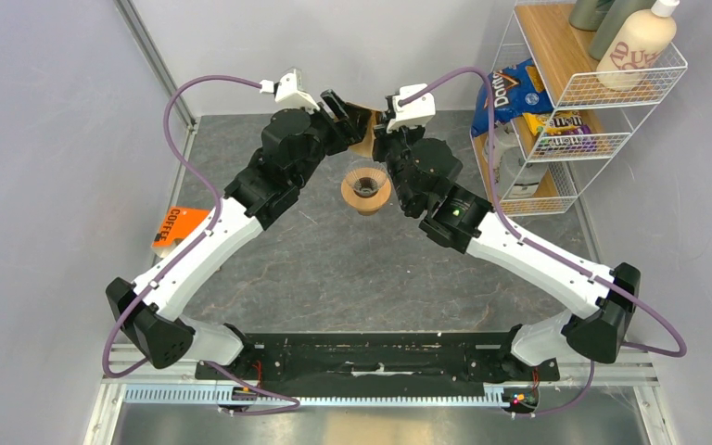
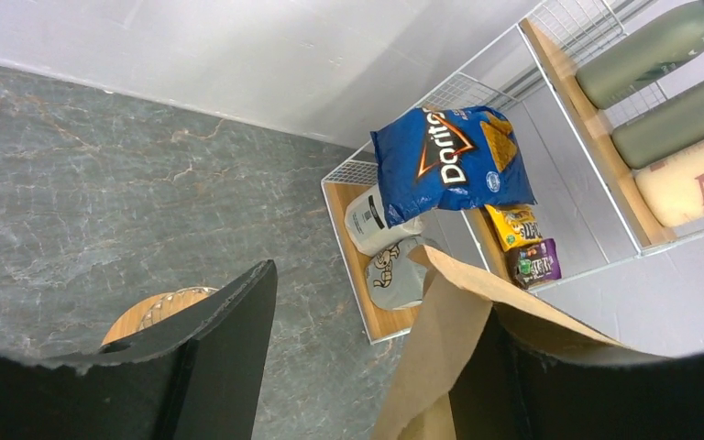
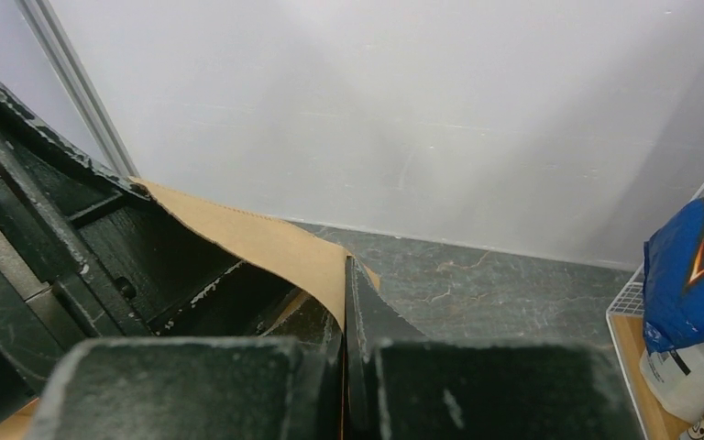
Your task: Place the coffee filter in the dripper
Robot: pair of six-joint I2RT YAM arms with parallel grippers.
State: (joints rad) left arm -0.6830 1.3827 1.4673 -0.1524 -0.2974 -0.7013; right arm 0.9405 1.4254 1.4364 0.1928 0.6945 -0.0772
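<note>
The tan paper coffee filter [image 1: 364, 125] hangs in the air at the back centre, between my two grippers. My right gripper [image 1: 385, 125] is shut on one edge of it; in the right wrist view the filter [image 3: 266, 243] is pinched between the closed jaws of that gripper [image 3: 346, 275]. My left gripper [image 1: 341, 109] is open, its jaws wide apart [image 2: 357, 302], and the filter [image 2: 458, 339] lies draped against its right finger. The dripper [image 1: 366, 190], a glass cone in a wooden ring collar, stands on the table just in front of both grippers, and its rim shows in the left wrist view [image 2: 151, 312].
An orange coffee packet [image 1: 174, 227] lies at the left by the left arm. A white wire shelf [image 1: 565, 139] at the back right holds a Doritos bag [image 1: 516, 93], snack packs and bottles. Grey walls close the back and sides.
</note>
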